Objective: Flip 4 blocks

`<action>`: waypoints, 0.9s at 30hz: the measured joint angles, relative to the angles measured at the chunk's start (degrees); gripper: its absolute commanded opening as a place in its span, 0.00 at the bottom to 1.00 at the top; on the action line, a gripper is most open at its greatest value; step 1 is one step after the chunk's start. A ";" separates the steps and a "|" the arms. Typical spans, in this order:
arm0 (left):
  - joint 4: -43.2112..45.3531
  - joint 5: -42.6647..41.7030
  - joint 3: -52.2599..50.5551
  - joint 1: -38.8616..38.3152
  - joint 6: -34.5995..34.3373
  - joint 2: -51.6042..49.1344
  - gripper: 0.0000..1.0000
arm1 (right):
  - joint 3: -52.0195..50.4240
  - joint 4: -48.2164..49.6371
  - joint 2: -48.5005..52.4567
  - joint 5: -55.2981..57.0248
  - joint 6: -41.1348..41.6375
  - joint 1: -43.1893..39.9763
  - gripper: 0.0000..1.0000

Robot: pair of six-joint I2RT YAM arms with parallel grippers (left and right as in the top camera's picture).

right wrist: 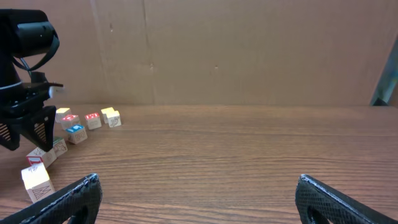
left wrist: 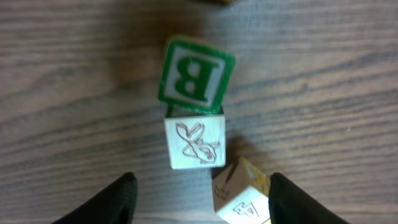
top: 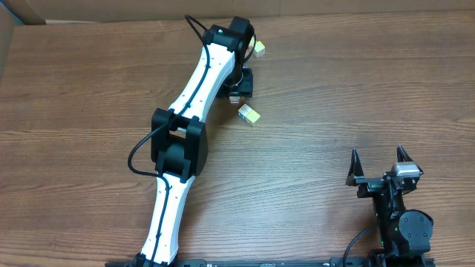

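1. The left arm (top: pixel 182 141) stretches from the near edge diagonally across the wooden bench (top: pixel 74 111). Its left hand (left wrist: pixel 202 183) hangs over a cluster of blocks, fingers (left wrist: pixel 118 199) spread apart and clamping nothing.
2. Under that hand, the green B block (left wrist: pixel 196 76) sits skewed, farthest from the fingers, against the block with a red line drawing (left wrist: pixel 195 142).
3. The yellow-sided block (left wrist: pixel 241 196) lies tilted between the fingers, close to the right one.
4. In the right wrist view, a blue-faced block (right wrist: pixel 76 132) lies among other cubes beside the left arm.
5. The right hand (top: pixel 377 156) rests at the bench's near right, well apart from the blocks, released wide and empty.
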State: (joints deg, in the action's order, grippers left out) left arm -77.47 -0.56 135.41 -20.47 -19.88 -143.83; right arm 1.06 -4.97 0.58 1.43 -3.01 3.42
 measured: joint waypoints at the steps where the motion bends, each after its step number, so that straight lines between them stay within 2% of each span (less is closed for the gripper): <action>1: 0.46 0.02 0.02 0.00 -0.37 0.00 0.54 | 0.00 -0.02 0.00 -0.02 0.00 -0.02 1.00; 3: 1.53 0.24 0.00 -0.02 -1.20 0.00 0.51 | 0.00 -0.04 0.00 0.00 0.00 0.00 1.00; 9: 2.54 2.54 0.02 -0.02 -4.07 -0.39 0.52 | 0.00 -0.04 0.00 0.00 0.02 -0.02 1.00; 12: 2.93 3.06 0.02 -0.02 -4.94 -1.42 0.47 | 0.00 0.00 0.00 0.00 0.02 -0.02 1.00; 17: 3.65 3.45 0.02 -0.02 -5.77 -3.23 0.46 | 0.00 0.00 0.00 0.02 0.02 0.00 1.00; 27: 3.85 3.74 0.02 -0.02 -6.38 -3.54 0.29 | 0.00 -0.04 0.00 0.00 0.00 0.00 1.00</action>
State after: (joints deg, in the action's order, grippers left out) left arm -73.63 3.18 135.44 -20.49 -26.26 -147.37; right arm 1.06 -5.02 0.58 1.43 -3.01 3.42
